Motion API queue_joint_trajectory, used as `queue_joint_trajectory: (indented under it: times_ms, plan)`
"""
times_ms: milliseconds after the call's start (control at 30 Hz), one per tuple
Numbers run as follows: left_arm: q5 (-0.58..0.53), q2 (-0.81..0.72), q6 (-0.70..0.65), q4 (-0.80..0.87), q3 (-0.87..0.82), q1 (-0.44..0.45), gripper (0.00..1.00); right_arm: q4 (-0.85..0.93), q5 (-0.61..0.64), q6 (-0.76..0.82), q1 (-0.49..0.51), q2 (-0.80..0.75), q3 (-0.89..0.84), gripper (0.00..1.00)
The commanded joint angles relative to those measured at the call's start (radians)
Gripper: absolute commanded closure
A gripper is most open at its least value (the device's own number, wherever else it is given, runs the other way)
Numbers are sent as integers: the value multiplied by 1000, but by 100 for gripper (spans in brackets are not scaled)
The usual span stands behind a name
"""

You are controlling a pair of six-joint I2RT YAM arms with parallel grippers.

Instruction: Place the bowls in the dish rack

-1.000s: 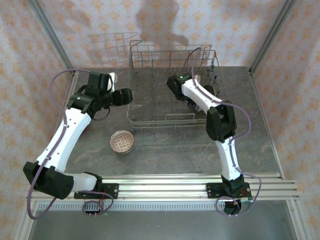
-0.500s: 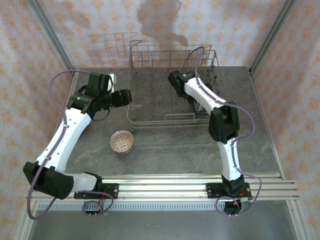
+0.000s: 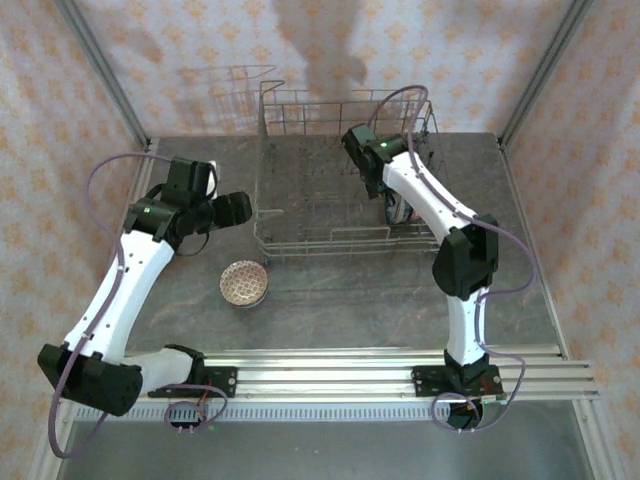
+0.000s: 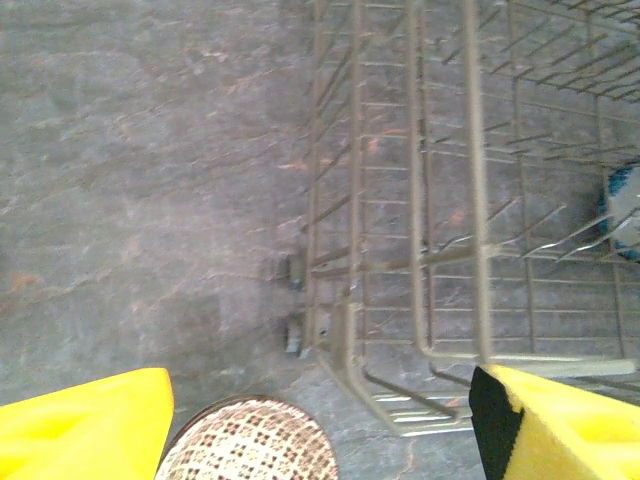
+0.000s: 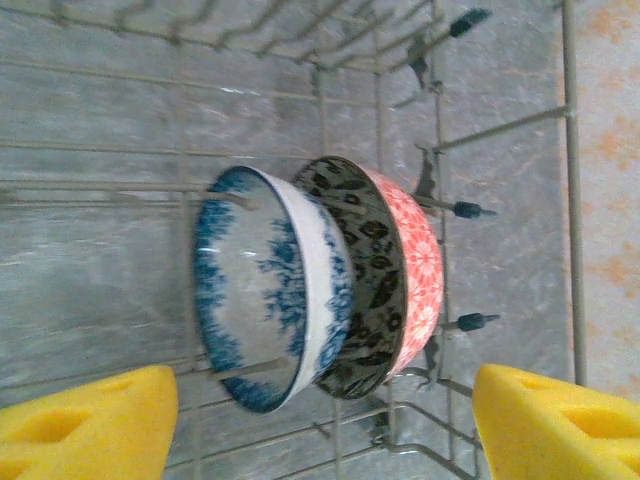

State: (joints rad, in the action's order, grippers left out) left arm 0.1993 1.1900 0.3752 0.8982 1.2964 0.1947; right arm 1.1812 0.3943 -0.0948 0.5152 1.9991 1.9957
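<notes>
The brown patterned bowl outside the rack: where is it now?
In the top view the bowl sits on the table, left of centre, just in front of the near-left corner of the dish rack.

Setting: grey marbled stone-look worktop (image 3: pixel 350 300) inside a papered enclosure.
Pale pink wallpapered walls (image 3: pixel 450 60) with an orange floral motif close the back and both sides. Slanted silver aluminium corner posts (image 3: pixel 100 70) rise at the far corners. A ribbed aluminium rail (image 3: pixel 330 365) spans the near edge. A soft dark shadow (image 3: pixel 320 50) lies on the back wall.
</notes>
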Motion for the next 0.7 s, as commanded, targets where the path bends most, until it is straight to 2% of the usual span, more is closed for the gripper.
queue_joint_trajectory:
  times_ms: [0, 100, 233, 433, 667]
  plan:
    - [-36, -58, 19, 70, -43, -41, 21, -9, -166, 51, 44, -67, 44, 24]
    - [-23, -93, 21, 90, -98, -79, 22, -20, -269, 58, 86, -100, 42, 27]
    - [3, -124, 18, 113, -190, -125, 23, 2, -310, 20, 139, -144, 11, 29]
    - [49, -142, 1, 122, -317, -192, 28, -54, -357, -54, 234, -280, -177, 30]
    - [69, -62, -15, 66, -402, -199, 36, -148, -397, -143, 285, -393, -363, 33]
